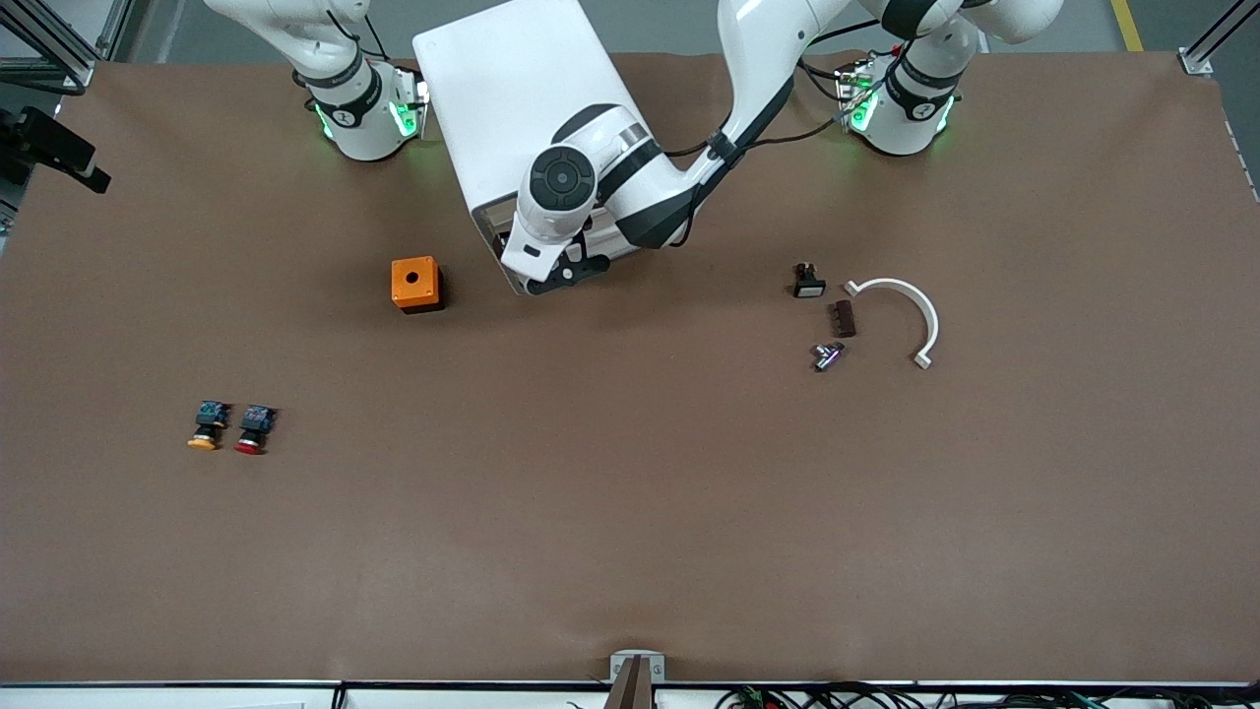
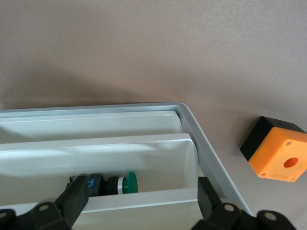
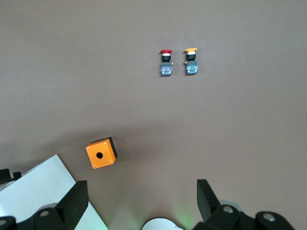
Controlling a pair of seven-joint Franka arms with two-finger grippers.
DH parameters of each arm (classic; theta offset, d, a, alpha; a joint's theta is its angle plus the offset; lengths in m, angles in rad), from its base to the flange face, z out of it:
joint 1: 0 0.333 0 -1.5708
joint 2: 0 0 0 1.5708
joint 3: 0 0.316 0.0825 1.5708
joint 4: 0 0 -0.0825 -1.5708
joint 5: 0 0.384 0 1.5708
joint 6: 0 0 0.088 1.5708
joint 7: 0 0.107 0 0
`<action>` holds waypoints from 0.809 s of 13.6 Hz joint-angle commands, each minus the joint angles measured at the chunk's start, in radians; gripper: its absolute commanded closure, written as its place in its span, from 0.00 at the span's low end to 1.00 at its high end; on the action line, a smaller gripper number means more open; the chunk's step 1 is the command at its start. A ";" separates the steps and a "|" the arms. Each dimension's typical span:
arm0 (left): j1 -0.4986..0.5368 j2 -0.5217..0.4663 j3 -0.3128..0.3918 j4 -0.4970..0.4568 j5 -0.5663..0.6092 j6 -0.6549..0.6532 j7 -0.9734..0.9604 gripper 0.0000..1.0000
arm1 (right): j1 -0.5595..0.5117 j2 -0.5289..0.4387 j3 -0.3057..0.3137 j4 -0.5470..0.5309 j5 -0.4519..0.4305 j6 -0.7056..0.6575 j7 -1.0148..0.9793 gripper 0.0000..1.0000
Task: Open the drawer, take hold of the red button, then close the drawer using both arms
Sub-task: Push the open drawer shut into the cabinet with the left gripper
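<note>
Left wrist view: left claw (image 2: 139, 203) spread wide, empty, at the open white plastic drawer (image 2: 144, 151) of the boxy cabinet. Right claw (image 3: 139, 203) wide open, empty, over the brown tabletop (image 3: 192, 134); red-capped push button (image 3: 166, 61) lies untouched.

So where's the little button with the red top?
The red-capped button lies on the brown table toward the right arm's end, right beside its orange-capped twin, and nearer the front camera than the orange cube.

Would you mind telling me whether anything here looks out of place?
Yes: the open drawer holds a green-capped button, while the red-capped button lies out on the table beside its orange-capped twin, toward the right arm's end. The cabinet stands askew to the table's edge.
</note>
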 commanded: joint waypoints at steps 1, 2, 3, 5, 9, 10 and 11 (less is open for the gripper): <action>-0.010 0.001 -0.003 0.005 -0.072 -0.011 -0.011 0.00 | 0.010 0.025 -0.004 0.042 -0.007 -0.031 0.016 0.00; -0.008 0.004 -0.003 0.005 -0.093 -0.011 -0.012 0.00 | 0.010 0.025 -0.004 0.039 -0.009 -0.037 0.014 0.00; -0.008 0.004 -0.003 0.005 -0.101 -0.011 -0.011 0.00 | 0.010 0.025 -0.004 0.040 -0.009 -0.051 0.014 0.00; -0.002 0.004 0.000 0.007 -0.098 -0.011 -0.009 0.00 | 0.013 0.027 -0.002 0.041 -0.022 -0.053 0.013 0.00; 0.062 -0.008 0.009 0.016 -0.092 -0.007 0.000 0.00 | 0.021 0.027 -0.002 0.036 -0.050 -0.051 0.007 0.00; 0.096 -0.012 0.009 0.028 -0.092 -0.004 0.001 0.00 | 0.021 0.027 -0.004 0.036 -0.053 -0.046 0.005 0.00; 0.120 -0.014 0.008 0.034 -0.092 -0.001 0.004 0.00 | 0.018 0.027 -0.004 0.037 -0.053 -0.043 0.002 0.00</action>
